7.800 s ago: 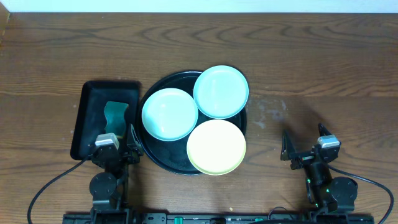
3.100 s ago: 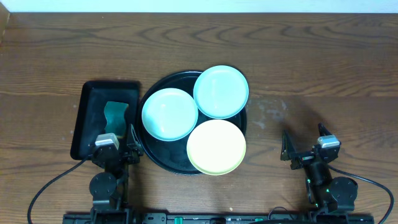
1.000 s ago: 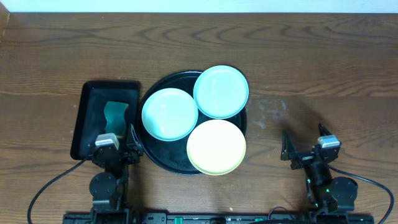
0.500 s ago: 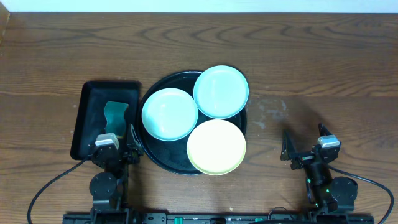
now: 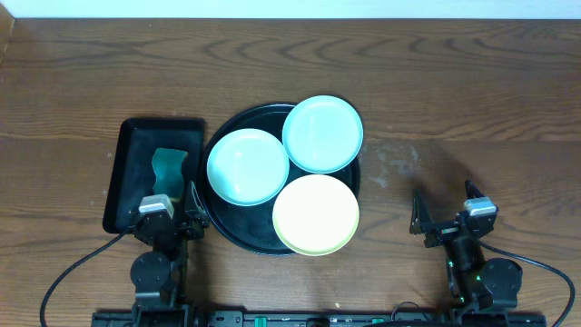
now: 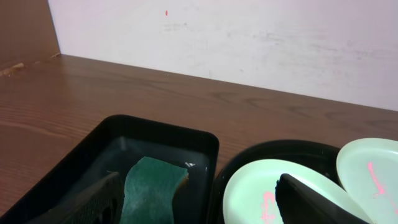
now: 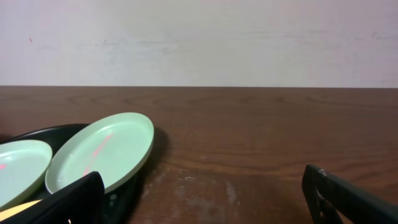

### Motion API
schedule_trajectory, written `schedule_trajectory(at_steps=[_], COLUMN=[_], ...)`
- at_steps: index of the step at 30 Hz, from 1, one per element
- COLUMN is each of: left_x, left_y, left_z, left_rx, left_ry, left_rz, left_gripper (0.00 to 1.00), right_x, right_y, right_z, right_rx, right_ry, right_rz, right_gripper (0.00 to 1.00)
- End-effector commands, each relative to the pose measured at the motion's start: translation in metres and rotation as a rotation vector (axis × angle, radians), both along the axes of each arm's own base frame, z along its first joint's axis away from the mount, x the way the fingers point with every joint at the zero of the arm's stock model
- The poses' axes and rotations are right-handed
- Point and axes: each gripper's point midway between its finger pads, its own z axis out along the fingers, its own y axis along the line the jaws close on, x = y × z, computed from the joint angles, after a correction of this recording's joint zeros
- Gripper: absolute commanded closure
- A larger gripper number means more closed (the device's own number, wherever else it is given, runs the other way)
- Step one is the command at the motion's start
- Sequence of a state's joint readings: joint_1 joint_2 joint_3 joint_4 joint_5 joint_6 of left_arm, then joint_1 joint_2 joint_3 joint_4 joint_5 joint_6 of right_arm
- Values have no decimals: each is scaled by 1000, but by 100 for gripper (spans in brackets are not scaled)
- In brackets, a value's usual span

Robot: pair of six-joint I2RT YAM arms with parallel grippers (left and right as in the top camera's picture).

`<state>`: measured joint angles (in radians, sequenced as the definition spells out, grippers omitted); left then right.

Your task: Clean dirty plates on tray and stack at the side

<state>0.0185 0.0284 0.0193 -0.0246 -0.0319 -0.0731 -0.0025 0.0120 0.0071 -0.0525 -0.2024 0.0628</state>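
So, wooden table, big round tray with a rectangular tray just left, all three plates lying on the round one (two mint, smeared pink, plus one yellow), teal sponge in the other, left gripper and right gripper both gaping, empty.

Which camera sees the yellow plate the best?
The overhead camera: the whole yellow plate shows on the black tray. The right wrist camera catches only a sliver; the left wrist camera misses it.
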Motion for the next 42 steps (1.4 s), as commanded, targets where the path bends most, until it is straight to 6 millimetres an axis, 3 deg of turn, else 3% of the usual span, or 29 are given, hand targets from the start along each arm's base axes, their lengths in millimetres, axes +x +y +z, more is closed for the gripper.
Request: schedule_trajectory(at_steps=[1,10,15,19,26,31,36,42], left_x=[-1,0,-3,-6,2,19,41,80], left_y=[-1,-10,-14,-14,-15,-15,-16,-20], left_z=[-19,-11,-1,21,74,107,118,110], left_rx=[15,-10,-17,-22,-33,-38,-16,-30], left_ry=[67,39,96,178,350,501,725,893], left_rz=[-5,-55,-79,-80,-85,-84,-108,-144], left_gripper=[22,21,21,21,22,21,21,21], right_x=[0,-3,-6,0,35,68,97,115], right_y=[2,11,18,18,36,55,76,120], right_z=[1,8,35,56,99,115,110,90], right_rx=[1,137,167,169,187,226,228,117], right_ry=[-8,6,-4,56,218,391,610,829], right_rz=[5,53,99,95,186,294,372,499], right_gripper=[1,1,1,1,1,1,1,1])
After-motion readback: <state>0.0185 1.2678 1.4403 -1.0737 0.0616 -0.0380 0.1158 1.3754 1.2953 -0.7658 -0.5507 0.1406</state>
